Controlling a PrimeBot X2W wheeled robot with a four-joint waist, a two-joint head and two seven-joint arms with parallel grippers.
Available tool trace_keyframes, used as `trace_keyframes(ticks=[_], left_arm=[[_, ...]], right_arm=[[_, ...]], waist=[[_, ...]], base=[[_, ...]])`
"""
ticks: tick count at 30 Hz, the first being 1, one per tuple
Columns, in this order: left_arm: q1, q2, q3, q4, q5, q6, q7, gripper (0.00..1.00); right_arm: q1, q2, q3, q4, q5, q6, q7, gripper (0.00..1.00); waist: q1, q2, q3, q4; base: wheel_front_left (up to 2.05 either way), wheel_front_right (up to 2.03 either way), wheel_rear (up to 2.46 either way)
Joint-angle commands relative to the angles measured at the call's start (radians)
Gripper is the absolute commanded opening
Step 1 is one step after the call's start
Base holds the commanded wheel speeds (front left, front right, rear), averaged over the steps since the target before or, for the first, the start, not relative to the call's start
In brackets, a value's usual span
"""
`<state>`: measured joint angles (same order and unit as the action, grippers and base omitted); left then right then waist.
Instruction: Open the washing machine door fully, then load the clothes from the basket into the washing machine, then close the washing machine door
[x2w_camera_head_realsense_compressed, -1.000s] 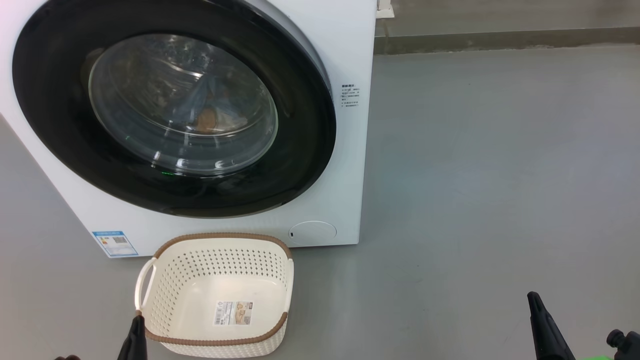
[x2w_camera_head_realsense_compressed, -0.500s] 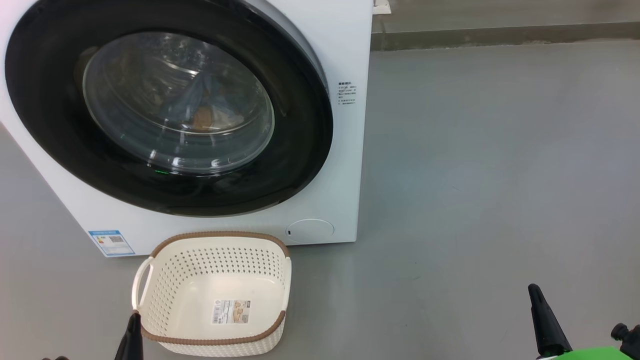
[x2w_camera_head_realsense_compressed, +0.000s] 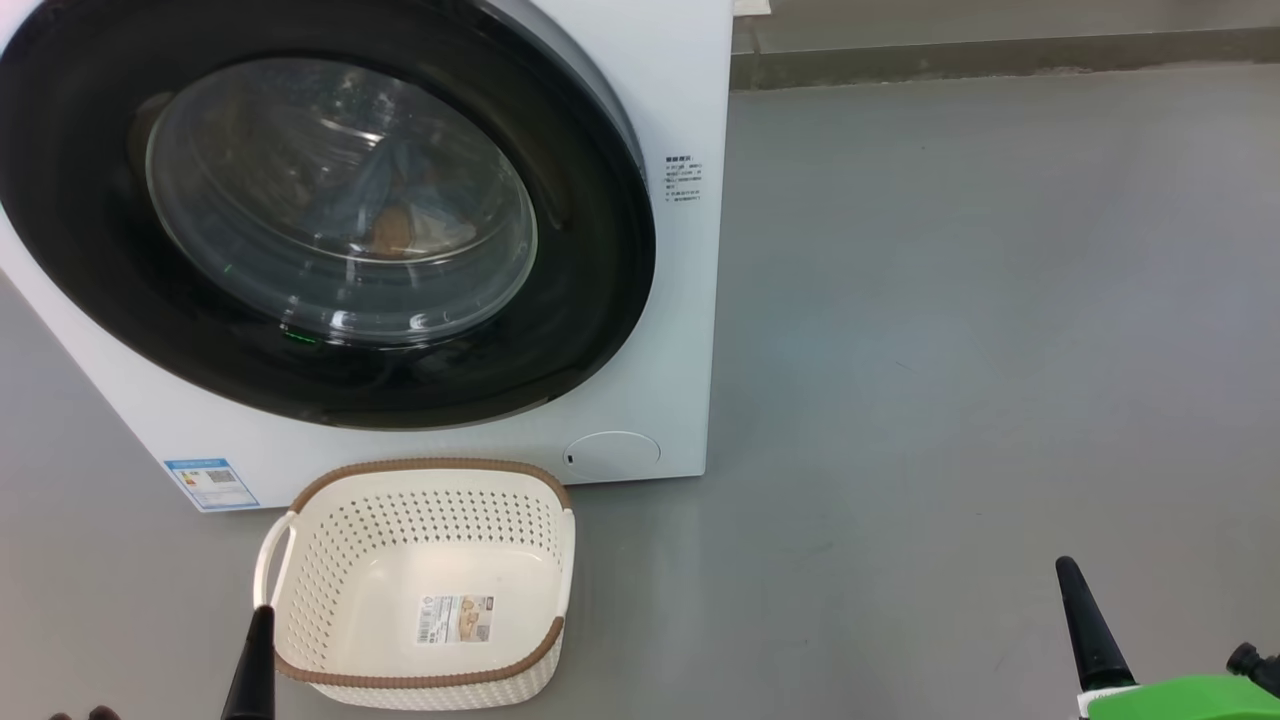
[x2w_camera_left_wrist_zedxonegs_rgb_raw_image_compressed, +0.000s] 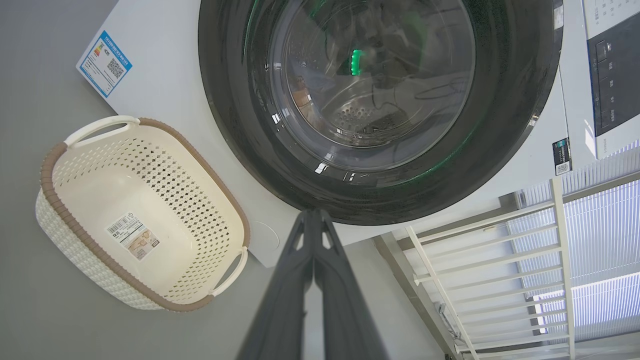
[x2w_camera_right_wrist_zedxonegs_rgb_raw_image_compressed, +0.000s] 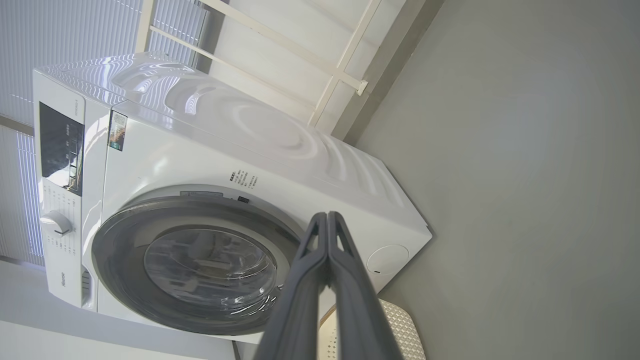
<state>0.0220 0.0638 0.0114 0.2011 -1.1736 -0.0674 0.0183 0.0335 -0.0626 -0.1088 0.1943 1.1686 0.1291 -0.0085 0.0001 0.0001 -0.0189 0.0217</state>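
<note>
The white washing machine (x2w_camera_head_realsense_compressed: 690, 300) stands at the left, and its door (x2w_camera_head_realsense_compressed: 590, 230), black-rimmed with a glass bowl, lies flat against the front. Through the glass I see the clothes (x2w_camera_head_realsense_compressed: 400, 225), blue and orange-brown, inside the drum. In front of the machine the cream basket (x2w_camera_head_realsense_compressed: 430, 466) sits on the floor with only its label sticker inside. My left gripper (x2w_camera_head_realsense_compressed: 255, 660) is shut, its tip at the basket's near left corner. My right gripper (x2w_camera_head_realsense_compressed: 1085, 630) is shut, far to the right over bare floor. In the wrist views the left gripper (x2w_camera_left_wrist_zedxonegs_rgb_raw_image_compressed: 314, 215) and the right gripper (x2w_camera_right_wrist_zedxonegs_rgb_raw_image_compressed: 327, 217) show fingers pressed together, holding nothing.
Grey floor (x2w_camera_head_realsense_compressed: 950, 350) stretches right of the machine to a dark wall base strip (x2w_camera_head_realsense_compressed: 1000, 55). A white railing (x2w_camera_left_wrist_zedxonegs_rgb_raw_image_compressed: 480, 280) and window blinds stand beside the machine. A green part (x2w_camera_head_realsense_compressed: 1180, 695) of my right arm shows at the lower right.
The head camera has shifted, so machine and basket sit slightly further left and higher in the picture. Both finger tips stand a little higher in the picture, and more of the green arm part shows.
</note>
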Motion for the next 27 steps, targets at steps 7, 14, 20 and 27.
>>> trace_keyframes(ticks=[7,14,20,27], left_arm=[[-0.067,0.007,0.044,-0.003,-0.095,-0.025,0.024,0.00],[-0.081,0.002,0.057,0.008,-0.171,-0.034,0.040,0.00],[-0.093,-0.002,0.069,0.017,-0.236,-0.041,0.054,0.00],[-0.108,-0.006,0.082,0.028,-0.313,-0.050,0.070,0.00]], right_arm=[[-0.071,-0.001,0.010,-0.007,0.098,0.001,0.028,0.00],[-0.086,0.001,0.007,0.006,0.175,0.001,0.048,0.00],[-0.100,0.004,0.004,0.017,0.241,0.001,0.066,0.00],[-0.116,0.006,0.002,0.030,0.319,0.001,0.087,0.00]], waist=[[0.0000,-0.0001,0.004,-0.004],[0.0000,-0.0001,0.008,-0.008],[0.0000,-0.0001,0.012,-0.012],[0.0000,-0.0001,0.016,-0.015]], base=[[0.00,0.00,0.00],[0.00,0.00,0.00],[0.00,0.00,0.00],[0.00,0.00,0.00]])
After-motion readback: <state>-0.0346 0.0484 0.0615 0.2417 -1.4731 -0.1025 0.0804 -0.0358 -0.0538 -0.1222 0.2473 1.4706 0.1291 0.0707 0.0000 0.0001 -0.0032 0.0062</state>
